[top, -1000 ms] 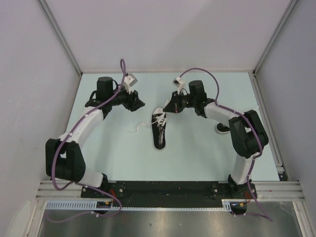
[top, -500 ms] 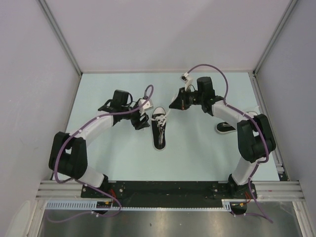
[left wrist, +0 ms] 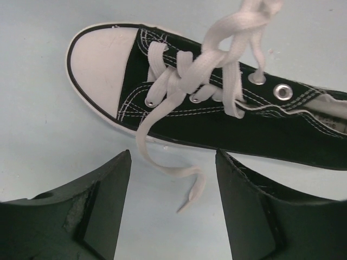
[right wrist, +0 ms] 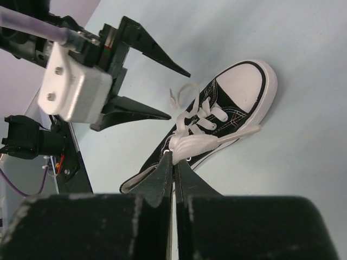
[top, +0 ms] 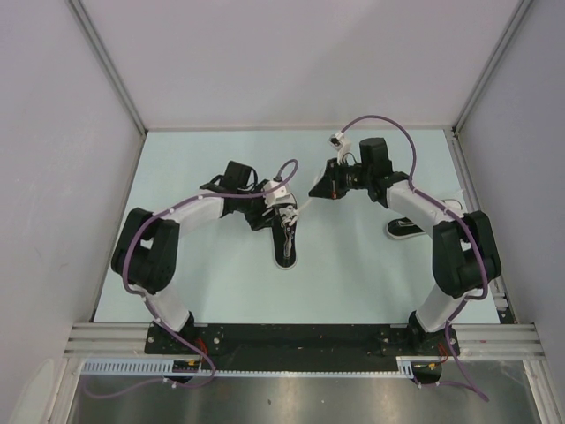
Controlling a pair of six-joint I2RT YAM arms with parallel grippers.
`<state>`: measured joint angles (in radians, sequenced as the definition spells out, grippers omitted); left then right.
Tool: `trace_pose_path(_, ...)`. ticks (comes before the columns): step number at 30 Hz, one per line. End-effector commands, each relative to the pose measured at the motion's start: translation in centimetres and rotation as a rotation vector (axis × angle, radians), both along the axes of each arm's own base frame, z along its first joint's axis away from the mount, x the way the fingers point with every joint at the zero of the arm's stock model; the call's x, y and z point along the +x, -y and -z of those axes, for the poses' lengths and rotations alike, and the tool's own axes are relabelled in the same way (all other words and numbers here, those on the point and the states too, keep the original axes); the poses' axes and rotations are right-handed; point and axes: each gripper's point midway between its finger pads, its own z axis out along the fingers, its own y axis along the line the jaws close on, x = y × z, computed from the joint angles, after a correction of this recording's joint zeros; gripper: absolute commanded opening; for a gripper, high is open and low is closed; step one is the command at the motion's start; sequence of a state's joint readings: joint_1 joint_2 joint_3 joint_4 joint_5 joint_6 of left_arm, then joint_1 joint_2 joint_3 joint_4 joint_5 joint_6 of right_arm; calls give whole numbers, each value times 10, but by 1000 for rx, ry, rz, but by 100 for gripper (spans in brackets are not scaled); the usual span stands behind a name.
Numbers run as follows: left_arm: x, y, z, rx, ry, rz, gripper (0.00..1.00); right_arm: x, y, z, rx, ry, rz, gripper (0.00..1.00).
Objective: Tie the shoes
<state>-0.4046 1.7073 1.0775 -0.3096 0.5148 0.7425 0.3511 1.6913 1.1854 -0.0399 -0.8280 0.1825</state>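
Observation:
A small black sneaker (top: 285, 240) with a white toe cap lies mid-table, toe pointing away from the arm bases. My left gripper (top: 267, 215) is open and low at the shoe's left side. In the left wrist view a loose white lace end (left wrist: 187, 176) lies on the table between its open fingers (left wrist: 108, 206), with the shoe (left wrist: 217, 116) just beyond. My right gripper (top: 312, 192) is shut on the other white lace (right wrist: 201, 142) and holds it lifted off the shoe (right wrist: 222, 116), up and to the right. A second sneaker (top: 402, 229) lies at the right, partly hidden by the right arm.
The pale blue table (top: 212, 283) is boxed in by white walls at the back and both sides. A black base rail (top: 291, 337) runs along the near edge. Purple cables (top: 375, 124) loop above both wrists.
My left arm has swung right and down until its open gripper sits at the shoe's left side. My right gripper has shifted slightly right, still pinching the lace.

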Motion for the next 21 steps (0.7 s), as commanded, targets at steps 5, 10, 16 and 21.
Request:
trace_pose_path(5, 34, 3, -3, 45, 47, -70, 61, -9, 3, -25, 28, 41, -25, 0)
trace_pose_path(10, 36, -4, 5, 77, 8, -124, 28, -13, 5, -30, 26, 50, -26, 0)
trace_pose_path(16, 18, -29, -25, 26, 0, -175, 0, -17, 9, -33, 13, 50, -23, 0)
trace_pose_path(21, -1, -59, -54, 7, 35, -229, 0, -22, 14, -28, -5, 40, -18, 0)
